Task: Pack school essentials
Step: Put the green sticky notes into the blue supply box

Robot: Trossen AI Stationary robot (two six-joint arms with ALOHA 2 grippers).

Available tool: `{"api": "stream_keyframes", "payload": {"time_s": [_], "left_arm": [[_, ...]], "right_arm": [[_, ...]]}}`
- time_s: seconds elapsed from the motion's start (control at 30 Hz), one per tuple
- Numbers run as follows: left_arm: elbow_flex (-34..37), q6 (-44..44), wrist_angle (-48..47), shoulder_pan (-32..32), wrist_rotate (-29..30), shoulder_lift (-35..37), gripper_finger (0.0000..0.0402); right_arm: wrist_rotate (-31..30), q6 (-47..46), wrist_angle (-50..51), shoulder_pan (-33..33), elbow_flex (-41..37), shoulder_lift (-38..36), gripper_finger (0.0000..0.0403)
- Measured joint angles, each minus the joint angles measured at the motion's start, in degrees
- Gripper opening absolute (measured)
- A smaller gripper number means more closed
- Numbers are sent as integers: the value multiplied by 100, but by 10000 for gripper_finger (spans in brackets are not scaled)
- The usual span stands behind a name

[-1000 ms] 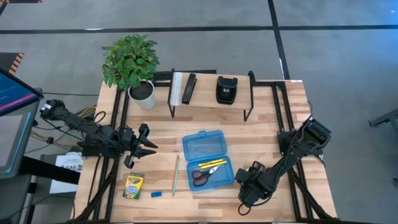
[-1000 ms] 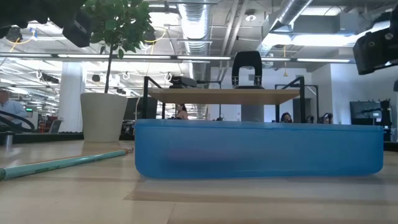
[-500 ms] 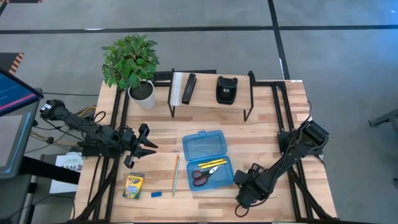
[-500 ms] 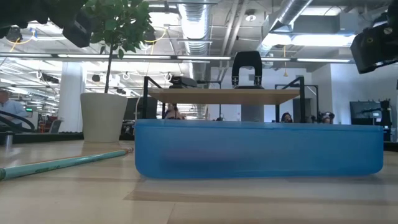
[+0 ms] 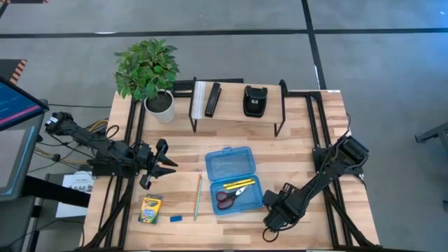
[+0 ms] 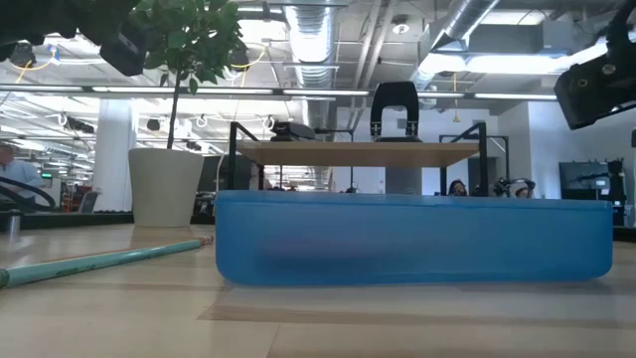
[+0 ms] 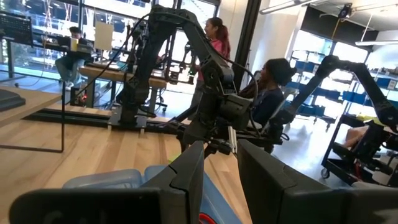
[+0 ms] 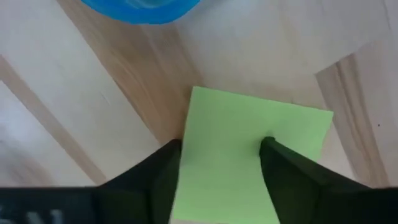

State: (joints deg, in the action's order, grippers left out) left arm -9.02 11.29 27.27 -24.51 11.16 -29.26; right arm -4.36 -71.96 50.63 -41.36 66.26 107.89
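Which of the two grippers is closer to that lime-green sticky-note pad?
The right gripper: its fingers are over the sticky-note pad beside the blue case. The left gripper hovers across the table.

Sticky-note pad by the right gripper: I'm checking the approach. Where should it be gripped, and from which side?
Across two opposite side edges, from straight above: the sticky-note pad lies flat on the table, and the right gripper is already over it, but with only one finger at an edge.
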Motion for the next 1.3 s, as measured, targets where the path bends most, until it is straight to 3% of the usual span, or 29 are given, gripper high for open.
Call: {"api": "stream_keyframes", "payload": {"time_s": [0.3, 0.53, 0.93, 1.3], "left_arm": [[0, -2, 0, 0, 0, 0, 87], [0, 0, 0, 2, 0, 0, 87], [0, 2, 2, 2, 0, 0, 86], [0, 3, 1, 2, 11, -1, 87]], "right_arm": [[54, 124, 29, -2, -1, 7, 82], [54, 349, 80, 0, 142, 18, 10], [-4, 335, 298, 19, 207, 18, 3], [-486, 418, 1875, 31, 1298, 18, 1]]}}
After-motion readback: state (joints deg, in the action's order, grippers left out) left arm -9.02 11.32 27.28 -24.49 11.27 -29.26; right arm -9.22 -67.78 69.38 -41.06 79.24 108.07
